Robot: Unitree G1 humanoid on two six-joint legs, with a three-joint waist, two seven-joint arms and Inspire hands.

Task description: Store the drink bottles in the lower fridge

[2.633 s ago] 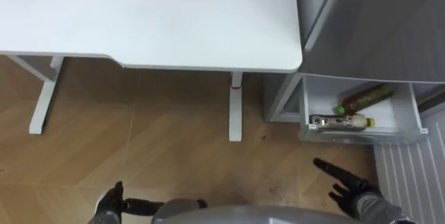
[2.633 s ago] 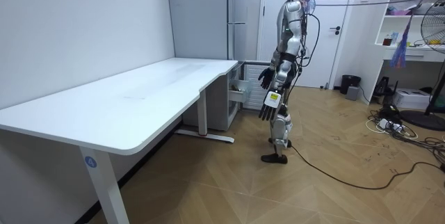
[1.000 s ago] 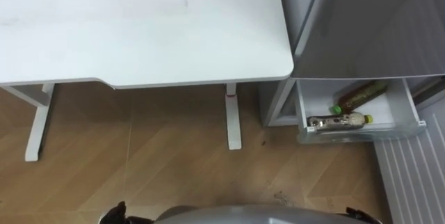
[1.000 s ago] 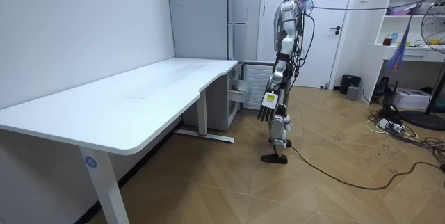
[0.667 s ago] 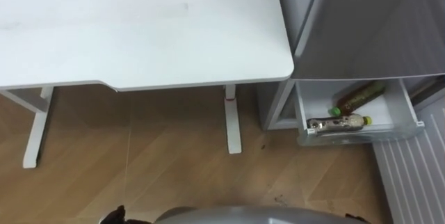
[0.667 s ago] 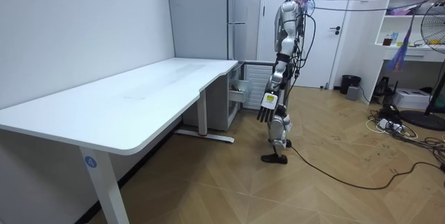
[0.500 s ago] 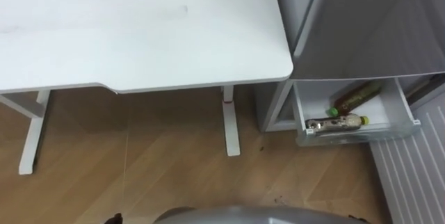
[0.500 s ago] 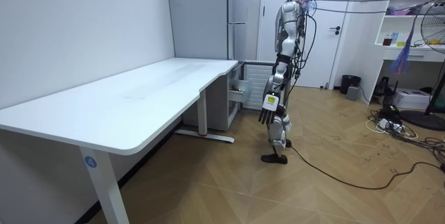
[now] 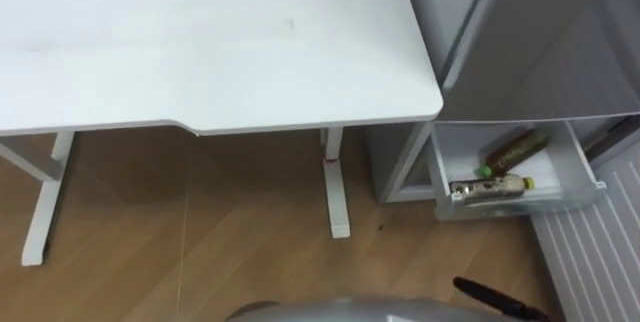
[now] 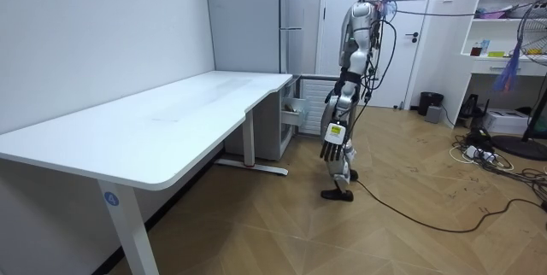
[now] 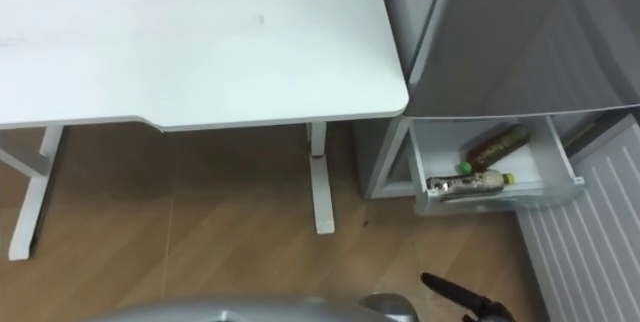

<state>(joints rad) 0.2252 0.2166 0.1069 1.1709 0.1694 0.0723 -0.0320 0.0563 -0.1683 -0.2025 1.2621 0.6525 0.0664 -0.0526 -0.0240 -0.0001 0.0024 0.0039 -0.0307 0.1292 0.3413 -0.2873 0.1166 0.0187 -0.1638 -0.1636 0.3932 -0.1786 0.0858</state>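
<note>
The fridge's lower drawer (image 9: pixel 582 176) stands pulled open at the right. Two bottles lie in it: a dark brown one with a green cap (image 9: pixel 518 149) towards the back, and a clear one with a yellow cap (image 9: pixel 490 188) against the front wall. My right hand (image 9: pixel 492 298) shows as one straight dark finger at the bottom edge, well short of the drawer and holding nothing. In the room view I stand upright beside the fridge, and my left hand (image 10: pixel 331 143) hangs at my thigh with straight fingers, empty.
A wide white desk (image 9: pixel 200 42) lies ahead and to the left, its leg (image 9: pixel 335 187) close to the fridge. The grey fridge body (image 9: pixel 560 32) rises above the drawer. A white ribbed panel (image 9: pixel 600 262) lies at the lower right. Wooden floor (image 9: pixel 200 232) spreads before me.
The eye view has shifted a little. My right hand's finger has come back in at the bottom edge, and my left hand is still at about the same height. The bottles lie as before.
</note>
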